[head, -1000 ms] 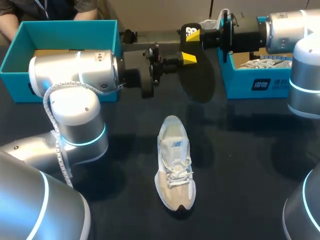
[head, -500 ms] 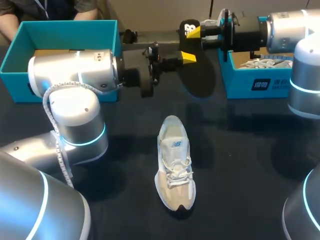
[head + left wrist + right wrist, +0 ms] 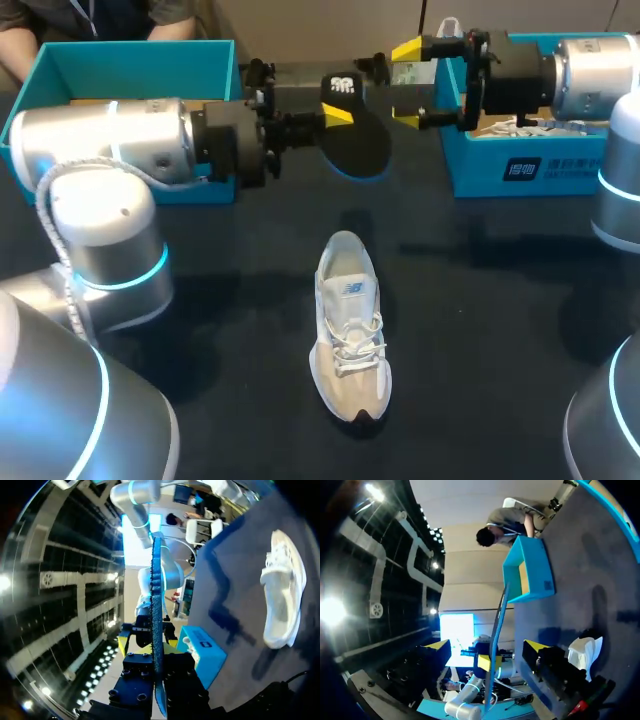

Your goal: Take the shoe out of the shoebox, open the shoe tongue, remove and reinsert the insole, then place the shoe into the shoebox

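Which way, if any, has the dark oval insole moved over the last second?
Yes. The dark oval insole, clamped in the left pincer, has shifted leftward, away from the teal shoebox at the right.

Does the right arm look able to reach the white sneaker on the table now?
Probably yes: the right gripper is open and empty, the left gripper holds the black insole, and nothing lies over the white sneaker.

place: robot lab | evidence: left arm [image 3: 110, 150], right arm [image 3: 590, 75], dark table [image 3: 480, 330]
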You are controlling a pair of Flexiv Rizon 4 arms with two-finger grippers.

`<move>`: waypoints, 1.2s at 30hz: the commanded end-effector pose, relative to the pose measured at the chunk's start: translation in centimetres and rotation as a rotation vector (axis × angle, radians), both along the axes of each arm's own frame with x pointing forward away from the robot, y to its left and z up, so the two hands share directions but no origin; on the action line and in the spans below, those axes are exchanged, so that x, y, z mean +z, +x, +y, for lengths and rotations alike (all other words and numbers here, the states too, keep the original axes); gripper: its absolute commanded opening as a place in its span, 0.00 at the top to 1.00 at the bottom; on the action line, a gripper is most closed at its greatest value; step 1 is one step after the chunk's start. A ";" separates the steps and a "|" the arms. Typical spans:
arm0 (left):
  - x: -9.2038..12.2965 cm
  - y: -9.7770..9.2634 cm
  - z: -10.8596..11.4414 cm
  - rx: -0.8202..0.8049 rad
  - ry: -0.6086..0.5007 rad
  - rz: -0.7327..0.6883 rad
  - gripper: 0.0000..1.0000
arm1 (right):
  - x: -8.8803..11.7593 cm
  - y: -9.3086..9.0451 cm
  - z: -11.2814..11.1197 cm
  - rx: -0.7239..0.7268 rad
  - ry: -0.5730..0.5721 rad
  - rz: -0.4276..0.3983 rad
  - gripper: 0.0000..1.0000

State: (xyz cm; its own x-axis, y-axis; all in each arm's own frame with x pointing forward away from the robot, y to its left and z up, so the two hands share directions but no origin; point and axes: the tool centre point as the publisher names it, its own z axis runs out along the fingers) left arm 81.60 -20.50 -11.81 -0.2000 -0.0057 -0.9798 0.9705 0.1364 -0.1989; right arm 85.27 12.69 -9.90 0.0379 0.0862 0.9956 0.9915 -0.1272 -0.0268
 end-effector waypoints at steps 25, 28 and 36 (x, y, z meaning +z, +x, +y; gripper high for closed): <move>0.6 0.4 3.7 0.024 0.015 1.127 1.00 | 0.1 -0.2 -0.4 0.001 -0.002 0.002 0.00; 0.9 -0.1 3.9 0.064 -0.020 1.249 1.00 | 0.1 -0.2 -0.4 0.001 -0.002 0.002 0.00; 1.1 -0.5 4.0 0.102 -0.097 1.239 1.00 | 0.1 -0.2 -0.4 0.001 -0.002 0.002 0.00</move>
State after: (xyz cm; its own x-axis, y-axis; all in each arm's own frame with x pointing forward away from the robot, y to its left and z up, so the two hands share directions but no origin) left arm 82.01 -16.34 -10.92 -0.9764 -0.0719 -0.2038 0.1941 0.1233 -0.9732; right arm 85.08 12.21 -9.85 0.0389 0.0866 0.9955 0.9917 -0.1256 -0.0278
